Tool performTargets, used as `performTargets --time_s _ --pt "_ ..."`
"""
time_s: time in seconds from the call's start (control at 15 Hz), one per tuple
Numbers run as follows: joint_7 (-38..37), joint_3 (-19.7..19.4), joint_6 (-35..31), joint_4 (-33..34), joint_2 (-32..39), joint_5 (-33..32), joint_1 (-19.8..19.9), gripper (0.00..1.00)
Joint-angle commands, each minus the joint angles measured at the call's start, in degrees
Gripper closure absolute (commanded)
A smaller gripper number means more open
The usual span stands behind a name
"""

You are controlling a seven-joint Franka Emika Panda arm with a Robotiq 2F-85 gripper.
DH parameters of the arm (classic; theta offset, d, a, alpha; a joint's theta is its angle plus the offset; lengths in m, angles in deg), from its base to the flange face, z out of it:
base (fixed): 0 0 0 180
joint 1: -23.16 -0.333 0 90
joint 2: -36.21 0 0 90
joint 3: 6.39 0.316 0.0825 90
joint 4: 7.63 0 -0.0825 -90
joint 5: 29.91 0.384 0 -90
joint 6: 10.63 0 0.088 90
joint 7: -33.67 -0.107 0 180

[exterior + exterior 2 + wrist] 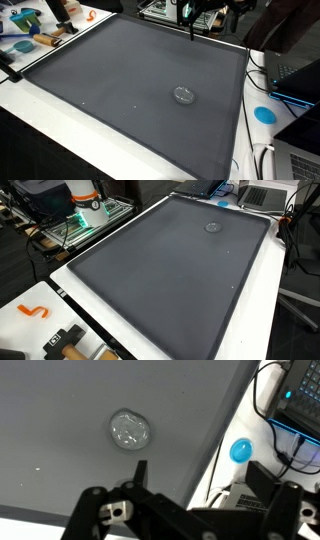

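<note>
Gripper (195, 480): jaws wide apart, nothing between them, hanging clear above the surface. The fingertips (140, 468) show dark at the bottom of the wrist view.

Nearest thing: small clear round dish (131, 430), ahead and slightly to one side of my fingers, not touching them. It lies flat on the grey mat (60, 400), alone, nearer the mat's edge than its middle in both exterior views.

Beyond the mat edge: white table (225, 470), blue disc (241, 450), then cables (268, 400) and a laptop (302, 398).

Risks, as I judge them: the dish is transparent and low, so its rim is hard to read. A descent off-centre would likely nudge it across the mat or pinch the mat itself. A swing toward the table side could snag the cables.
</note>
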Motion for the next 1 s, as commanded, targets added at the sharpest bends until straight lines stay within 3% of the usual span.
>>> performTargets --time_s 0.0,0.53,0.93 --pt "-5.8 -0.3 -1.2 1.5 3.3 -5.5 -2.4 0.0" --pt "-15.1 -1.7 2.4 8.2 11.1 -19.6 -9.2 0.0" --pt "-17.3 -2.8 7.6 15.1 17.3 -27.1 -13.4 0.0"
